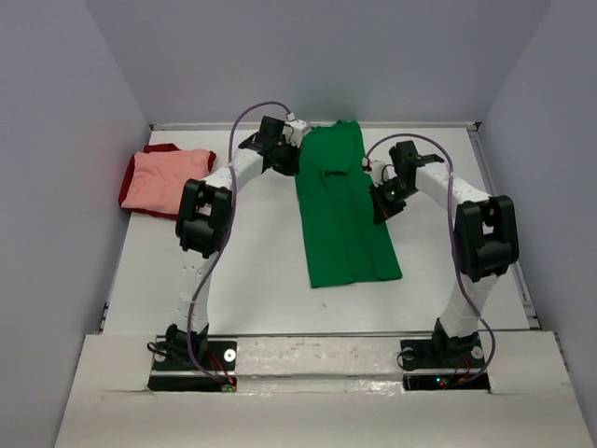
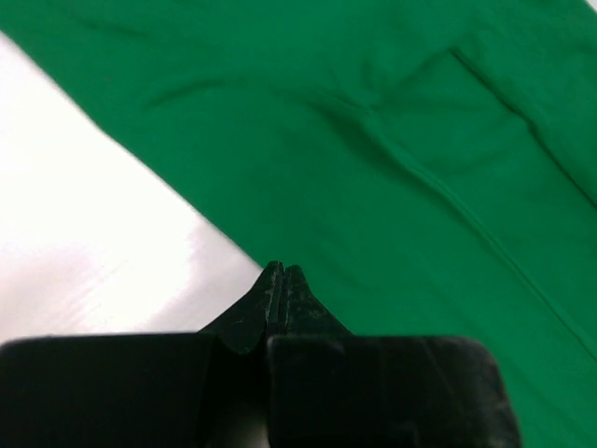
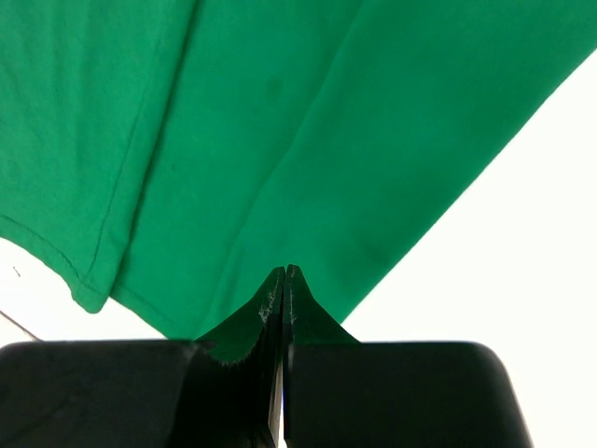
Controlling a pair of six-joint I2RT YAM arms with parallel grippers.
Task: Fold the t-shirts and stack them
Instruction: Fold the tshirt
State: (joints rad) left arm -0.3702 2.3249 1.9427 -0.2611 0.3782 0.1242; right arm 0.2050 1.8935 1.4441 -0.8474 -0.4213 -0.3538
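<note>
- Three t-shirts: green t-shirt (image 1: 345, 215) spread on desk (image 1: 242, 280) centre; salmon pink t-shirt (image 1: 166, 182) far left, atop mostly hidden dark red t-shirt (image 1: 166, 147).
- Two claws, left claw (image 2: 283, 273) and right claw (image 3: 284, 273), pinched shut at green edges; grip unclear.

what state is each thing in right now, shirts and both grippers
green t-shirt: folded into a long narrow strip, flat on the table
salmon pink t-shirt: folded, lying on the dark red t-shirt
dark red t-shirt: mostly covered, only edges showing
left gripper: shut, tips at the green t-shirt's edge
right gripper: shut, tips at its opposite edge
</note>
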